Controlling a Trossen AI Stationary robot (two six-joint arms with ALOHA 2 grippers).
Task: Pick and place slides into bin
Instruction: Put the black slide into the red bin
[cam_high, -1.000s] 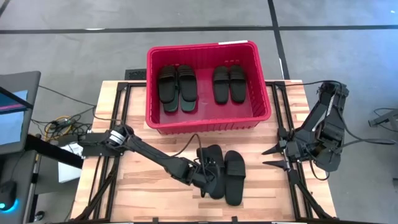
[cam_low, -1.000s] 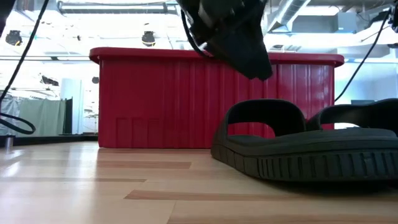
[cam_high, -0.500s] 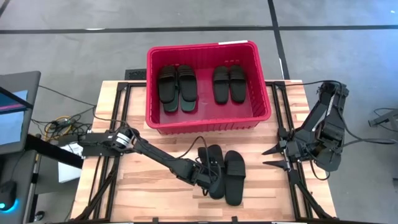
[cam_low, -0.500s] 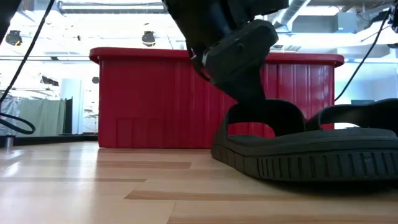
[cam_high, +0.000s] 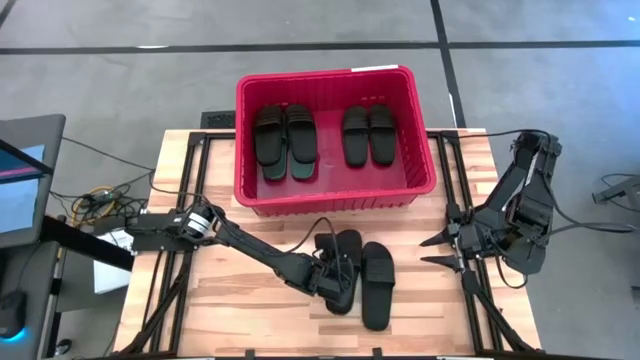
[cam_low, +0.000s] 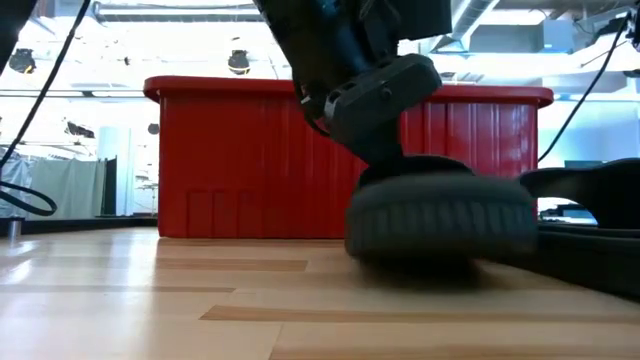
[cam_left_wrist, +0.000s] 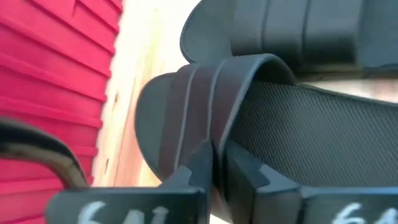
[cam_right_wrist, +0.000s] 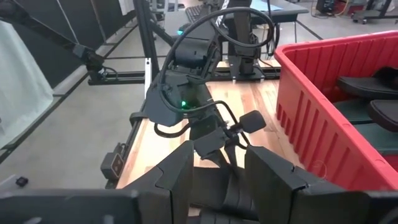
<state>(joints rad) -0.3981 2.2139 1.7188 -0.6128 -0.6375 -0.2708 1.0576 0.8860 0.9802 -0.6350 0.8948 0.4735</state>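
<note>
I find the left gripper (cam_left_wrist: 214, 163) clamped on the strap of a black slide (cam_high: 340, 270) on the table, its mate (cam_high: 377, 283) just beside, the red bin (cam_high: 330, 197) beyond. The right gripper (cam_high: 437, 251) waits part open.

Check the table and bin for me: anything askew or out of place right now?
Nothing damaged or spilled. Four black slides lie flat in the red bin. On the table, the left gripper is shut on the strap of one black slide, which sits skewed beside its flat partner. The right gripper waits apart.
</note>
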